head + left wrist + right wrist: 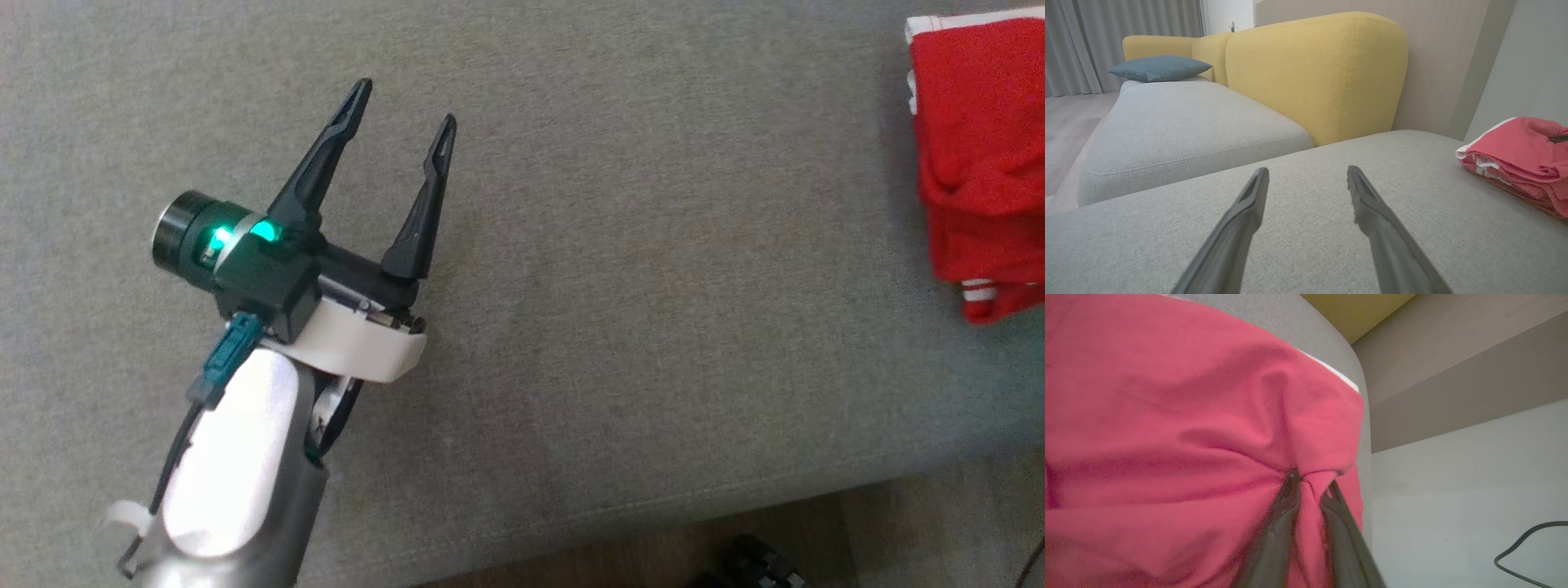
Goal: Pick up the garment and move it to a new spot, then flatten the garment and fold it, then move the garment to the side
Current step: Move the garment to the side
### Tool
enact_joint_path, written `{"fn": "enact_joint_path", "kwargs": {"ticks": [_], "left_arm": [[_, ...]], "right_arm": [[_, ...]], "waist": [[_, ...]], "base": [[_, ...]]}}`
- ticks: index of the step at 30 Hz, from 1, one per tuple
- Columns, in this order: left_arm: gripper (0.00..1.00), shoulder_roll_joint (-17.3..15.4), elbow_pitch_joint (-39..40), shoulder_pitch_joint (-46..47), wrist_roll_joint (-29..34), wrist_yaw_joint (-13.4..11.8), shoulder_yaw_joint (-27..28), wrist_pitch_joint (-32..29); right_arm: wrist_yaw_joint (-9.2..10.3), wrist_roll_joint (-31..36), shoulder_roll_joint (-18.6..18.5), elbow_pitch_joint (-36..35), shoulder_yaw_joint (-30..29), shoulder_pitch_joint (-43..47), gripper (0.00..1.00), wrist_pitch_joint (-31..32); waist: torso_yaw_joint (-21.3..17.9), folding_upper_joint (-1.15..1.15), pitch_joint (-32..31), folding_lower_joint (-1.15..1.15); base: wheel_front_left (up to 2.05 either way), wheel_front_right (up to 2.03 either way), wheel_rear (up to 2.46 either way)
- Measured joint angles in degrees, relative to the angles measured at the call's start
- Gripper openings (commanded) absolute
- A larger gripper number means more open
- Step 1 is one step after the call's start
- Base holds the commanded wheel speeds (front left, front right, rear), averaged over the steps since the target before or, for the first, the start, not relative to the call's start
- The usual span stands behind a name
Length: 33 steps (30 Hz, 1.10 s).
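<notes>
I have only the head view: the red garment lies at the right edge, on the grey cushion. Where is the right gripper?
Observer: The right wrist view shows the right gripper on the red garment, cloth bunched between its nearly closed fingers.
Operator: What stands behind the cushion?
Observer: A yellow backrest, in the left wrist view.
Operator: Anything else there?
Observer: A blue pillow on the farther seat.
</notes>
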<state>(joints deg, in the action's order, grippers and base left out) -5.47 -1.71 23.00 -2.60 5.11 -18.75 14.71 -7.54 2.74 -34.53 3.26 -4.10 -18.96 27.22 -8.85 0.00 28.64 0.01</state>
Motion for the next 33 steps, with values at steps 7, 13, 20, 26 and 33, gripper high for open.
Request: {"fn": "enact_joint_path", "kwargs": {"ticks": [7, 13, 20, 26, 33], "left_arm": [[1.00, 0.2, 0.0, 0.8, -0.1, 0.0, -0.7, 0.0], [1.00, 0.5, -0.4, 0.5, -0.9, -0.1, -0.2, 0.0], [1.00, 0.6, -0.7, -3.2, -1.6, -1.3, 2.0, 0.0], [1.00, 0.5, -1.7, -8.0, -2.2, -2.7, 3.7, 0.0], [1.00, 0.6, -2.4, -12.0, -3.2, -4.0, 5.1, 0.0]], "right_arm": [[0.00, 3.1, 2.1, 1.5, -5.1, -1.7, 1.00, -2.7], [0.00, 6.1, 11.5, -3.7, -13.6, 1.9, 1.00, -8.1], [0.01, 2.6, 23.7, -11.3, -15.0, 8.1, 1.00, -18.1], [0.01, -0.4, 30.9, -13.1, -9.6, 12.9, 1.00, -23.7], [0.01, -5.3, 31.9, -7.7, -2.9, 13.1, 1.00, -27.5]], "waist": [[2.1, 0.00, 1.2, 0.00], [3.2, 0.00, -0.9, 0.00], [3.8, 0.00, -4.7, 0.00], [4.9, 0.00, -9.0, -0.01], [8.2, 0.00, -13.1, -0.01]], "base": [[0.00, 0.00, 0.00], [0.00, 0.00, 0.00], [0.00, 0.00, 0.00], [0.00, 0.00, 0.00], [0.00, 0.00, 0.00]]}}
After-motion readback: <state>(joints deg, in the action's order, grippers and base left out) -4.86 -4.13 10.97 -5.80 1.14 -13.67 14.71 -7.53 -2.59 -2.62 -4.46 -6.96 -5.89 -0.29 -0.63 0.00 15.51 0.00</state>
